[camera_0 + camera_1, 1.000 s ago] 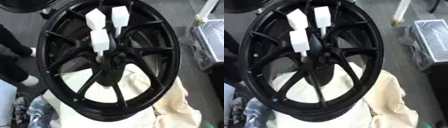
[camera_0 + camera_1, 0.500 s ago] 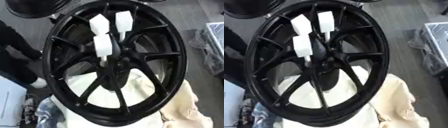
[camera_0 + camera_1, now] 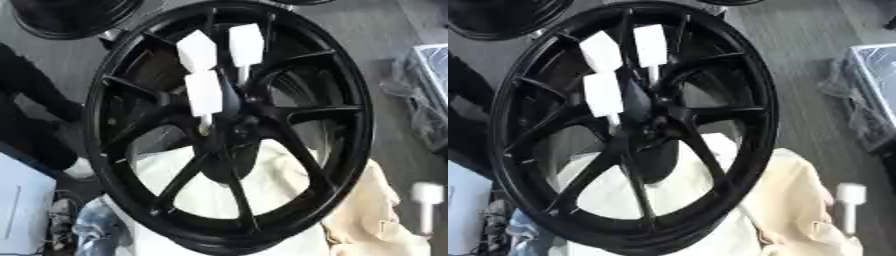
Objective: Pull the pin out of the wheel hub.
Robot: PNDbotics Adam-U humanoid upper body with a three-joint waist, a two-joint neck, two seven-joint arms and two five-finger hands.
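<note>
A large black spoked wheel (image 3: 352,105) lies tilted on a cream cloth (image 3: 372,220) and fills most of both views. Three white block-headed pins stick out around its hub (image 3: 238,127): one at the upper left (image 3: 196,50), one at the upper right (image 3: 246,44), and one lower down (image 3: 203,92) with its thin shaft entering the hub. A further white peg-like piece (image 3: 426,199) is in mid-air at the lower right. Neither of my hands shows in either view.
A second black wheel (image 3: 70,20) lies at the top left. A plastic-wrapped box (image 3: 872,95) sits on the grey floor at the right. A pale flat box (image 3: 22,210) is at the lower left edge.
The whole picture has shifted, so the camera has moved. The white peg-like piece at the lower right has come into view. The three pins keep their places on the wheel.
</note>
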